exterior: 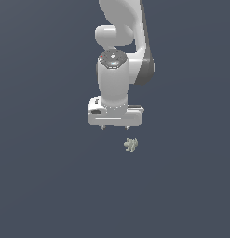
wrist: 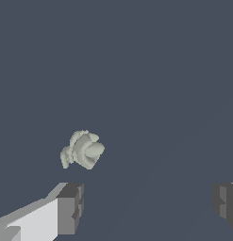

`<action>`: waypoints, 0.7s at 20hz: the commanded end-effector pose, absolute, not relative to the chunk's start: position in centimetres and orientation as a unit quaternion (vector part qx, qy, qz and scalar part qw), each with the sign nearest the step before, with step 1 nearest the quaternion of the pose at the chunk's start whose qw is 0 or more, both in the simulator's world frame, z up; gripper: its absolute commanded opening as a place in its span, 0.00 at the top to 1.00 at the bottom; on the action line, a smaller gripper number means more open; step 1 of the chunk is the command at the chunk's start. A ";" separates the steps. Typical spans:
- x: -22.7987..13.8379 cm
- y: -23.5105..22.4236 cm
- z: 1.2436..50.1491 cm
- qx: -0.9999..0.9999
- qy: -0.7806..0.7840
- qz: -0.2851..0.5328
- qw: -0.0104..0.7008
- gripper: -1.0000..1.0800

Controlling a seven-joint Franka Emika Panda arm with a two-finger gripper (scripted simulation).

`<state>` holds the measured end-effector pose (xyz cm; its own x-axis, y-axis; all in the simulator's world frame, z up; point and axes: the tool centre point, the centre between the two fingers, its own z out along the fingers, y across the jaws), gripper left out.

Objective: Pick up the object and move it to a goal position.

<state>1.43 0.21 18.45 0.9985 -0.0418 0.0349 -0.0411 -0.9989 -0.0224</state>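
Note:
The object (exterior: 131,144) is a tiny pale grey-green lumpy thing with short lobes, lying on the dark blue-grey floor. In the exterior view my white gripper (exterior: 115,127) hangs just above it and a little to the exterior view's left, with its two short fingertips spread apart. In the wrist view the object (wrist: 83,149) lies beyond the fingers (wrist: 70,207), near one of them and not between them. The gripper (wrist: 148,204) is open and holds nothing.
The floor (exterior: 46,186) is a plain dark blue-grey surface with no other objects in sight. The white arm (exterior: 121,32) rises behind the gripper to the frame's top edge.

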 end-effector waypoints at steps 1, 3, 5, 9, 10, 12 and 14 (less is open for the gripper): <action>1.4 0.2 18.4 -1.000 0.021 -0.018 0.011 0.04; 1.3 0.2 18.3 -1.000 0.021 -0.015 0.011 0.04; 1.0 0.2 17.9 -1.000 0.021 -0.009 0.012 0.04; 0.2 0.0 16.9 -1.000 0.020 0.010 0.016 0.04; 0.1 -0.1 16.8 -1.000 0.019 0.012 0.016 0.04; 0.0 -0.1 16.8 -1.000 0.018 0.013 0.017 0.04; 0.0 -0.1 16.8 -1.000 0.018 0.012 0.017 0.04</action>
<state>0.03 -0.13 16.82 0.9990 -0.0365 -0.0245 -0.0373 -0.9988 -0.0325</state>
